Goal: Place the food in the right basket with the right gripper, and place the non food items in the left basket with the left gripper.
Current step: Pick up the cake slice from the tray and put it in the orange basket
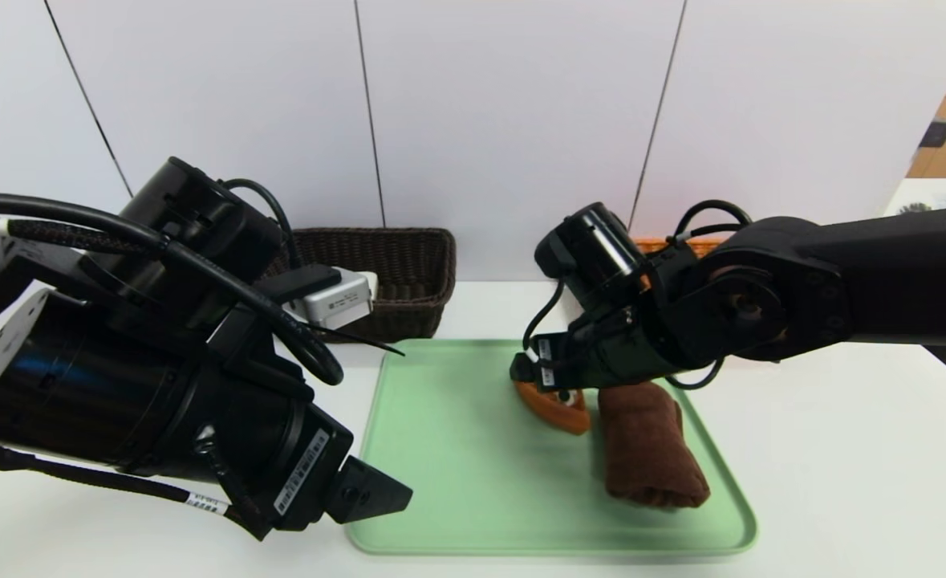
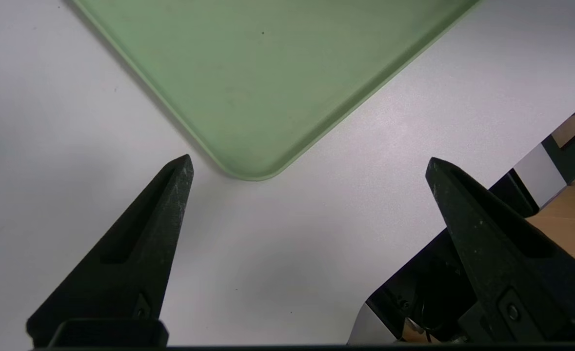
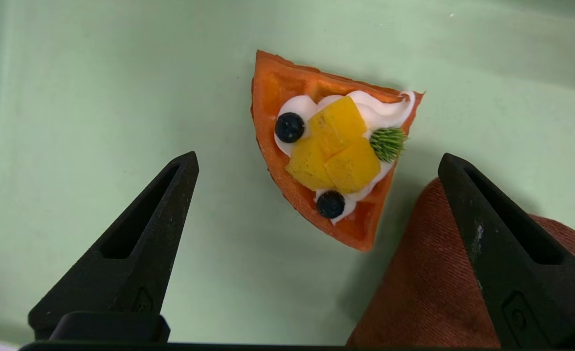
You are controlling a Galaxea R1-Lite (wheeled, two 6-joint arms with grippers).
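1. Pastry (image 3: pixel 333 151) is lying on the green tray (image 1: pixel 456 449), just beside the brown towel (image 1: pixel 649 445).
2. Right gripper (image 3: pixel 316 161) is hovering above it, jaws wide, empty.
3. Left gripper (image 2: pixel 309 163) is idling wide open off the tray's near corner.
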